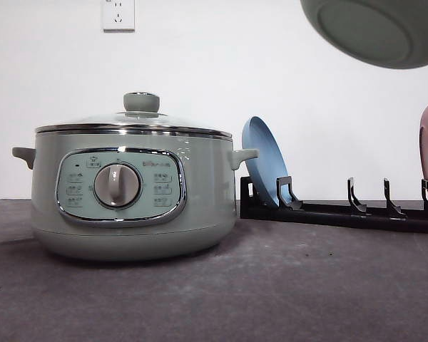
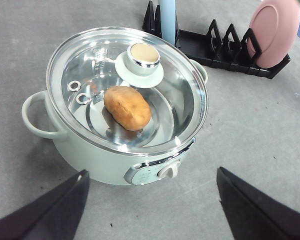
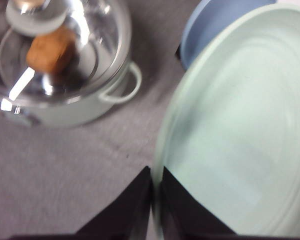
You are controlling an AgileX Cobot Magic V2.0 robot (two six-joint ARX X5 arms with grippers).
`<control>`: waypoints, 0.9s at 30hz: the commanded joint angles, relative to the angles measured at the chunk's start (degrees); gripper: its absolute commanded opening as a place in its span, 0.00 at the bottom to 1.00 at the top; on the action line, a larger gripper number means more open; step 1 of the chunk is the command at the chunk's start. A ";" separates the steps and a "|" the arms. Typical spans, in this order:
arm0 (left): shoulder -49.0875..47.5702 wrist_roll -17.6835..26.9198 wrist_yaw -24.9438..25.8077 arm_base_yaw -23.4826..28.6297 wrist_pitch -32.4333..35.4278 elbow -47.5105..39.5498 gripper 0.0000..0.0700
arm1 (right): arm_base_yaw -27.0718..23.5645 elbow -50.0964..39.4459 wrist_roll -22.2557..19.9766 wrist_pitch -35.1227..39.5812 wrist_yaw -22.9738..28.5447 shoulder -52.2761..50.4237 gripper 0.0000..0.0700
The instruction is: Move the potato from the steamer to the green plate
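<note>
The potato (image 2: 127, 107) lies on the shiny floor of the steamer (image 1: 132, 191), under the glass lid (image 2: 126, 90), which sits closed on the pot with its knob (image 2: 143, 56) upright in the middle. So the transfer itself has not begun: the potato is not yet out, and the lid must come off before anything can reach it.

The green plate (image 3: 240, 125) is not yet down on the counter (image 1: 271, 285). The right claw (image 3: 156, 200) pinches its rim edge-on between closed fingers, and the front view shows the plate hanging high in the air at the upper right, well clear of the steamer and above the rack. By my reading, the step in hand is bringing the plate out and setting it flat on the open counter beside the pot.

The left claw (image 2: 150, 205) hovers in front of the steamer with its jaws spread wide and nothing between them, seemingly ready to go for the lid knob.

Just beside the steamer stands a black dish rack (image 1: 342, 208). A blue plate (image 1: 265, 160) leans upright in its slot nearest the pot, and a pink plate (image 2: 276, 31) stands at the far end, with empty slots between. The rack and the blue plate crowd the steamer's right handle, so the plate's landing spot looks best in front, on the bare grey counter.
</note>
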 commanded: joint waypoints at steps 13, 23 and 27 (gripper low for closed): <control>0.33 0.35 0.15 -0.11 0.72 1.44 0.74 | 18.86 -23.32 6.15 5.28 7.88 -0.92 0.01; 0.33 0.33 0.15 -0.11 0.72 1.44 0.74 | 26.41 -35.26 10.94 12.73 9.39 -0.91 0.01; 0.33 0.33 0.15 -0.11 0.72 1.44 0.74 | 27.63 -39.50 11.63 17.45 9.40 -0.38 0.01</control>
